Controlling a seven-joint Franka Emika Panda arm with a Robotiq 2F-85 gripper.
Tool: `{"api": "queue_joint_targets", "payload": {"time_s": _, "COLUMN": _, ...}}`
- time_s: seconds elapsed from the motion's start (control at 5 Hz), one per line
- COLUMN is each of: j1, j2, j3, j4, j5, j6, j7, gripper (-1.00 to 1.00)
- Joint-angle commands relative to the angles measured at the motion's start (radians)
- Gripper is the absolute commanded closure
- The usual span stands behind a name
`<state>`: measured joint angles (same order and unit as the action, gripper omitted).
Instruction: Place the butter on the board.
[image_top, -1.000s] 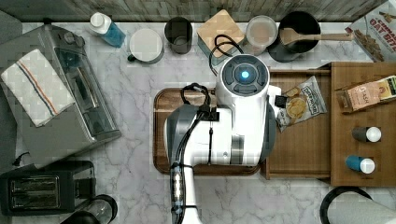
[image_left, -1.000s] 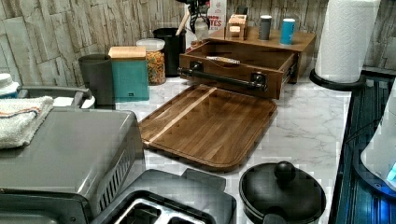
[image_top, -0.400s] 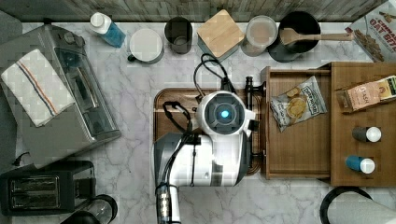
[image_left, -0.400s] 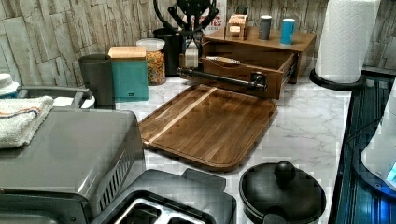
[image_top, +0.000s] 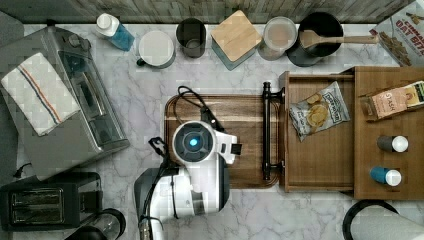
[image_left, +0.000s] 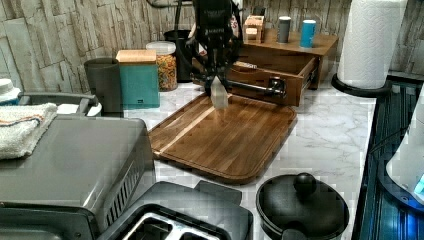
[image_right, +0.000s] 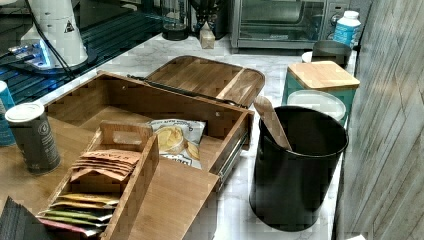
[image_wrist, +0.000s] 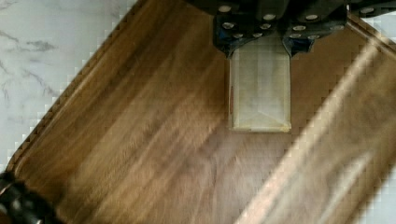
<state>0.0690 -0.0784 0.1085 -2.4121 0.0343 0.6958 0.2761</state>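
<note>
butter hanging over the board, drop is straight down

the gripper is clamped on the butter, a pale wrapped block pinched at its upper end between the two fingers, long axis hanging downward from the jaws.

left view: butter sits clear above the board, not touching it, over the half away from the drawer's black bar handle. wrist view shows dark board grain on every side beneath the block, grooved rim well off.

top view: the arm's body covers the board toward the side away from the handle.

judgement: the board lies directly below the block, so the coming move should be a plain descent, no sideways shift. block arrives end-first; it may tip over once released.
</note>
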Motion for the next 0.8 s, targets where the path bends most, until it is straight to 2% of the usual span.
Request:
{"api": "queue_joint_targets", "payload": {"time_s": 0.2, "j1": 0.027, "j2": -0.03, "j3": 0.066, "j4": -0.161, "j5": -0.12, "j6": 0.287, "j7": 0.079, "gripper": 1.0}}
{"api": "queue_joint_targets", "payload": {"time_s": 0.4, "j1": 0.039, "j2": 0.02, "j3": 0.077, "j4": -0.145, "j5": -0.068, "j6": 0.301, "j7": 0.095, "gripper": 1.0}}
{"api": "queue_joint_targets", "payload": {"time_s": 0.6, "j1": 0.04, "j2": 0.069, "j3": 0.084, "j4": -0.147, "j5": -0.12, "j6": 0.369, "j7": 0.177, "gripper": 1.0}}
{"api": "queue_joint_targets", "payload": {"time_s": 0.8, "j1": 0.075, "j2": 0.087, "j3": 0.055, "j4": -0.144, "j5": -0.044, "j6": 0.403, "j7": 0.157, "gripper": 1.0}}
